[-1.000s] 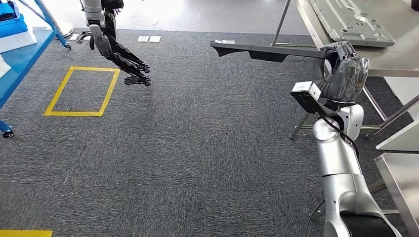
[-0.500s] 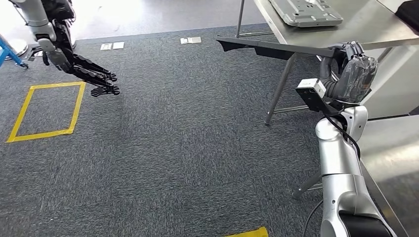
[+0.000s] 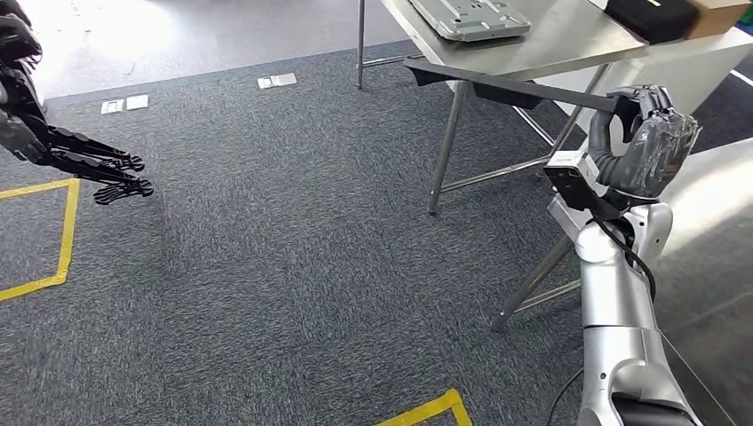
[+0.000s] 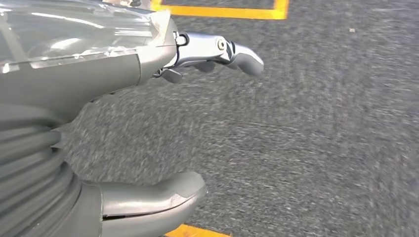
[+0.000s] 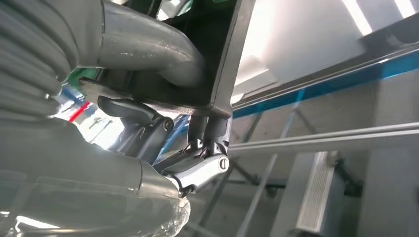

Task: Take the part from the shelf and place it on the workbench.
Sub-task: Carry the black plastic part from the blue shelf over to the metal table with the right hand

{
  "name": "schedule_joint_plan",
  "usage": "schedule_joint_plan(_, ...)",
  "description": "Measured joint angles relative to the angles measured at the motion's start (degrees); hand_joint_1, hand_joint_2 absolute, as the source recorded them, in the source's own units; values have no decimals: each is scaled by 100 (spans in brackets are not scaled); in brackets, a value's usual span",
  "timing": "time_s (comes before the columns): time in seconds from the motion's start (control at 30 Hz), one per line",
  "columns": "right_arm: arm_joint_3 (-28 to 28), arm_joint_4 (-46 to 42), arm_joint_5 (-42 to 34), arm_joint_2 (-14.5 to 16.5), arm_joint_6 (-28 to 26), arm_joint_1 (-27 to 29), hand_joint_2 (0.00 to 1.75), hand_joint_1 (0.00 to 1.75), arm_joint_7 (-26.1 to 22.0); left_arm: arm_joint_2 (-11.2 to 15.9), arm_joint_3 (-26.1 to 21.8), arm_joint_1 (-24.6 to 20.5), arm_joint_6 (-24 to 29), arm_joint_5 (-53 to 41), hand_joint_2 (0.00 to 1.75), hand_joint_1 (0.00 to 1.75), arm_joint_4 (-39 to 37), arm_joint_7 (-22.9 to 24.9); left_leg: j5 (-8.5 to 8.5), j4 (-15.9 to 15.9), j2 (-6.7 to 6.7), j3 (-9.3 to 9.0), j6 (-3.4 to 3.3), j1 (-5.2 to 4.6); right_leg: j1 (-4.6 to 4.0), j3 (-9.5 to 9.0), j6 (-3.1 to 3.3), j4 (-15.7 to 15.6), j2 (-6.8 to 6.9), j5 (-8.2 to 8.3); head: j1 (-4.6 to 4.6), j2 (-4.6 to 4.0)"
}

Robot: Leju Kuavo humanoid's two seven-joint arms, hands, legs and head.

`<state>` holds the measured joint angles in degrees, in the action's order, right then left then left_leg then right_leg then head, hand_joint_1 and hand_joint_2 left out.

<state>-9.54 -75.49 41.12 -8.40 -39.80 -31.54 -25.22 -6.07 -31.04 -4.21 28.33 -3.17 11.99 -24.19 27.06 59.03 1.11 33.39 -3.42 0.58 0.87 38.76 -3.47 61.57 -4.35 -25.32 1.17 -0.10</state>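
while the right hand (image 3: 641,133) gripped the part (image 3: 506,86) by one end, level beside the far-right workbench (image 3: 568,40), i meant to keep it flat and clear the edge; the left hand (image 3: 89,164) hung spread over the carpet.

One workbench (image 3: 568,40) stands at one o'clock, with one grey metal panel (image 3: 468,16) and one dark box (image 3: 661,16) on it. One long dark part (image 3: 511,87) at two o'clock. Two yellow tape outlines (image 3: 67,235) on the carpet, two white floor plates (image 3: 277,82) at eleven o'clock
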Motion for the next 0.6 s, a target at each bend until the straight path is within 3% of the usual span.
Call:
schedule_joint_plan(0.03,-35,-60,-4,-9,-1,56,175,175,16,5,0,5,-3,-17,175,0,1,8,-11,-11,-74,2,-24,-9,-2,154,19,343,204,-159,14,0)
schedule_joint_plan(0.07,-58,-109,-17,-13,-1,111,175,175,28,10,0,11,-3,-29,175,0,1,18,-11,-11,-149,10,-34,-17,-6,332,28,727,305,-322,26,0)
schedule_joint_plan(0.13,-87,-184,-62,-24,-1,247,175,175,44,13,0,18,-1,-41,175,0,1,33,-7,-9,-302,22,-37,-35,-2,544,0,1234,351,-496,27,-1)
schedule_joint_plan(0.17,-93,-216,-85,-33,-1,303,175,175,50,12,0,17,1,-42,175,0,1,37,-5,-9,-379,25,-36,-40,0,497,-32,1196,366,-474,28,-1)
schedule_joint_plan(0.2,-97,-243,-102,-45,-1,342,175,175,57,10,1,16,3,-43,175,0,1,39,-1,-8,-457,25,-32,-44,2,336,-71,940,406,-385,28,-1)
schedule_joint_plan(0.27,-96,-281,-123,-70,-1,357,175,175,65,9,1,15,10,-39,175,0,1,38,13,-9,-601,14,-10,-54,-17,-166,-110,99,637,-137,28,-1)
schedule_joint_plan(0.33,-85,-298,-134,-85,-1,330,175,175,70,9,-1,16,24,-32,175,0,1,32,33,-11,-736,-12,32,-78,-81,-444,-51,-392,822,21,28,-1)
schedule_joint_plan(0.4,-76,-300,-139,-102,-1,304,175,175,72,3,-2,6,32,-27,175,0,1,27,54,-22,-870,-52,78,-96,-126,-445,29,-444,751,66,22,-1)
schedule_joint_plan(0.43,-75,-304,-140,-114,-1,299,175,175,72,2,-2,-6,32,-26,175,0,2,25,78,-8,-865,-58,111,-85,-76,-447,62,-455,681,80,14,-1)
schedule_joint_plan(0.5,-76,-315,-139,-129,-1,276,175,175,77,-3,-2,-23,32,-25,175,0,3,22,259,229,-579,36,172,-49,15,-462,150,-480,554,105,0,0)
schedule_joint_plan(0.53,-73,-321,-137,-126,-1,263,175,175,80,-3,-3,-21,33,-23,175,0,4,20,434,521,-367,166,198,-28,54,-468,195,-487,494,114,-11,0)
schedule_joint_plan(0.57,-70,-323,-135,-117,-1,251,175,175,82,-3,-3,-10,33,-20,175,0,3,20,636,899,-202,334,211,-20,41,-463,229,-486,431,118,-18,0)
schedule_joint_plan(0.6,-67,-324,-133,-103,-1,251,175,175,83,-1,-4,4,33,-15,175,0,3,19,808,1288,-123,513,221,-16,33,-459,250,-486,361,120,-27,0)
